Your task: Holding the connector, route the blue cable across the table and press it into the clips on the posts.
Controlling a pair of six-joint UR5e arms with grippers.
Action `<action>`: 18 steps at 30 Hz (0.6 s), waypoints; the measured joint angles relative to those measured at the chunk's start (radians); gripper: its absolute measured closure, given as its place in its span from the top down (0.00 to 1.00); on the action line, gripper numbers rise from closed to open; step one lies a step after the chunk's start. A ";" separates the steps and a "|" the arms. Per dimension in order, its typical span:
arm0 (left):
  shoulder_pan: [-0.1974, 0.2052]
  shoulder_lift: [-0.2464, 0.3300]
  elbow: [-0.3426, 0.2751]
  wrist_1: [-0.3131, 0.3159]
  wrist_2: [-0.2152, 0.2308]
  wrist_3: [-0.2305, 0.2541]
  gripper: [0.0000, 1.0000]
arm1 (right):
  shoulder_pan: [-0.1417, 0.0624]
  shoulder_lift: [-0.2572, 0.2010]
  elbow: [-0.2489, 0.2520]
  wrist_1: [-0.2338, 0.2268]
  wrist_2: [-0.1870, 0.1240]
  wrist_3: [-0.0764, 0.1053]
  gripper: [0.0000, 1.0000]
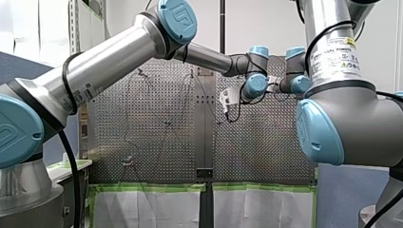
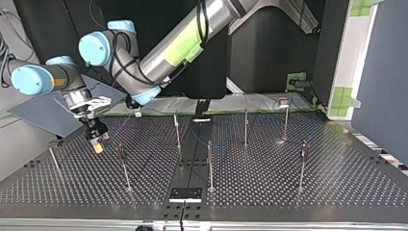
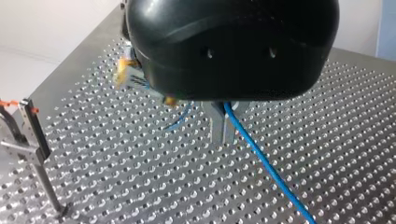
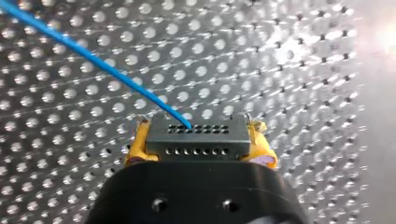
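Blue cable (image 3: 266, 161) partly behind left hand (image 3: 223, 137)

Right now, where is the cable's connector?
The connector is clamped between my right gripper's yellow pads, low over the perforated table at the top view's left, near a thin post.

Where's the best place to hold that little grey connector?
By its two short ends, coming from behind. The connector is a wide block, and the blue cable leaves its front face, so that side must stay free.
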 joint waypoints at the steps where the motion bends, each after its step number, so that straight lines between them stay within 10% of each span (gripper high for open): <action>1: -0.002 0.000 0.000 0.000 0.000 0.003 0.00 | 0.000 -0.006 -0.001 0.000 0.000 0.001 0.00; 18: -0.024 0.045 0.000 0.002 -0.040 0.011 0.00 | -0.007 -0.066 -0.004 0.002 -0.009 0.025 0.00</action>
